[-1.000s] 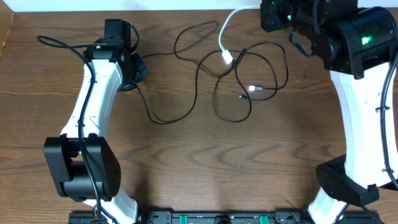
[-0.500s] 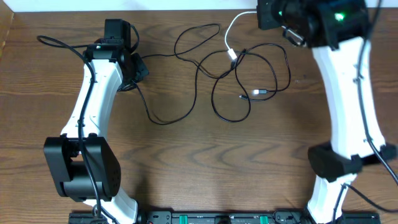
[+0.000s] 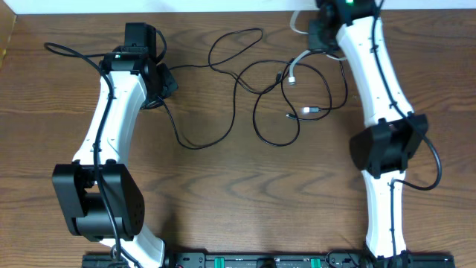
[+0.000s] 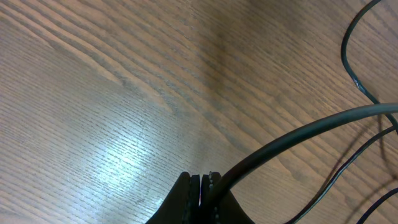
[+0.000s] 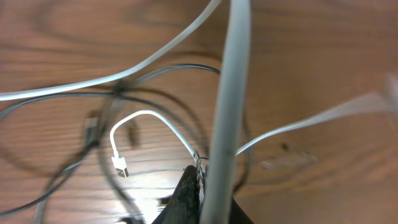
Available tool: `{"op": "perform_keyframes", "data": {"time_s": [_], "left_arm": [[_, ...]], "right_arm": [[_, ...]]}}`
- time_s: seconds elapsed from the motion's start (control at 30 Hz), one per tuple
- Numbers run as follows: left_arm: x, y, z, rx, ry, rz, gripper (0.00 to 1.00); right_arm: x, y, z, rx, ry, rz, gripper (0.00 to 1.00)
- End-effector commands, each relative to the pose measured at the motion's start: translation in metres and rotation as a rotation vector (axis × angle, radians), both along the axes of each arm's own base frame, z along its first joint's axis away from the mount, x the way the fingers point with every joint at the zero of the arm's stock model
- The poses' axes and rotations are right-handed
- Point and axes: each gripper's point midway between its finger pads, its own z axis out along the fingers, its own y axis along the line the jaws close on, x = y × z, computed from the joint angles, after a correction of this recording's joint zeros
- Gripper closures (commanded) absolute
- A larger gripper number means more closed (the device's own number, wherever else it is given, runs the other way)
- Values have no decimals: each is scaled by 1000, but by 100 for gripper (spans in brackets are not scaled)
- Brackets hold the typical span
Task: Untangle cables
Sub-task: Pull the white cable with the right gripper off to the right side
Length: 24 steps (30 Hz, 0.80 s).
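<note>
Swinging inward over the last second, the right arm now stretches to the table's (image 3: pixel 223 201) far edge, and the white cable (image 3: pixel 298 61) has been dragged with it, its USB plug (image 3: pixel 292 77) shifted toward the right gripper (image 3: pixel 315 36). That gripper is clamped on the white cable (image 5: pixel 149 116), pinched at the fingertips. From the right gripper (image 5: pixel 197 171) the cable's free length runs back toward the robot and slightly leftward, ending in the plug (image 5: pixel 120 165), which hangs above the black cable loops (image 3: pixel 286 86). The left gripper (image 3: pixel 166 80) sits well apart on the other side, fingers pressed together (image 4: pixel 202 185) on what looks like a black cable (image 3: pixel 195 147) trailing toward the tangle. Freeing the white cable probably depends on pulling along that axis, away from the loops; the right arm is nearer
</note>
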Motion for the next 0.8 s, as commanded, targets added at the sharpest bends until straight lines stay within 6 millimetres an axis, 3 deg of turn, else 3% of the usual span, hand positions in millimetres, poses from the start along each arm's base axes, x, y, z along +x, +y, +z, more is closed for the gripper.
{"op": "perform_keyframes", "data": {"time_s": [0.0, 0.3, 0.43, 0.63, 0.77], "left_arm": [[2, 1, 3, 3, -9, 15, 92], [3, 1, 3, 3, -10, 15, 92], [4, 1, 4, 4, -18, 15, 91], [7, 1, 5, 3, -31, 15, 91], [8, 1, 5, 3, -32, 15, 91]], "right_arm": [[1, -48, 5, -17, -9, -151, 99], [-18, -97, 6, -90, 41, -294, 99], [-28, -126, 24, -179, 2, -405, 99], [-47, -171, 56, -152, -42, -527, 99], [-56, -183, 75, -110, -75, -557, 99]]}}
